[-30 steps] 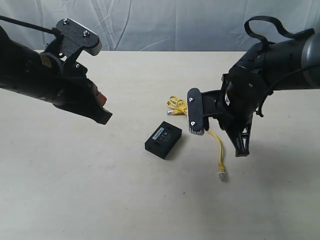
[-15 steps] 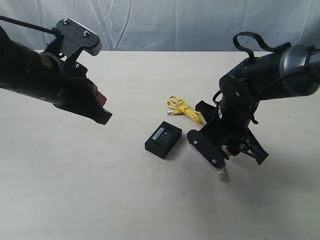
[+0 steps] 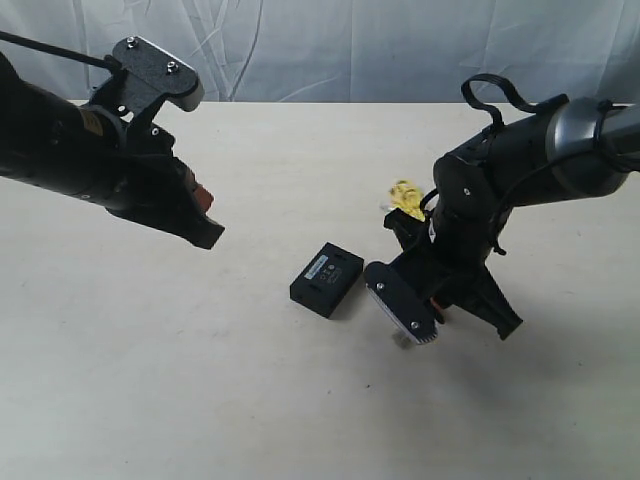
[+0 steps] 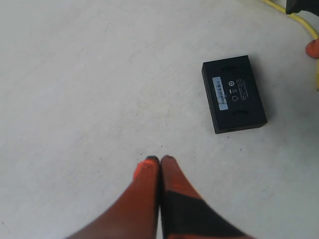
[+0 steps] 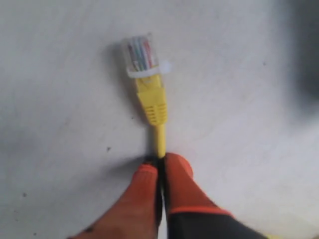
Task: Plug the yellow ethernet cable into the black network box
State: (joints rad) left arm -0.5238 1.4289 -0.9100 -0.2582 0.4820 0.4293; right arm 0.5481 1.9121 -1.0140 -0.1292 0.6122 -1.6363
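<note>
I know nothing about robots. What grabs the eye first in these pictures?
The bright yellow ethernet cable: the right gripper is pinched shut on it just behind its clear plug. Left of that arm in the exterior view, the black network box lies flat on the pale table. The left gripper, shut and empty, hangs above the table.

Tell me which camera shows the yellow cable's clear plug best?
The right wrist view: the clear plug sits close, central and unobstructed. The exterior view has it only small and blurred below the right gripper, showing mainly the bundle of the yellow ethernet cable. The left wrist view catches only a cord stretch, no plug.
</note>
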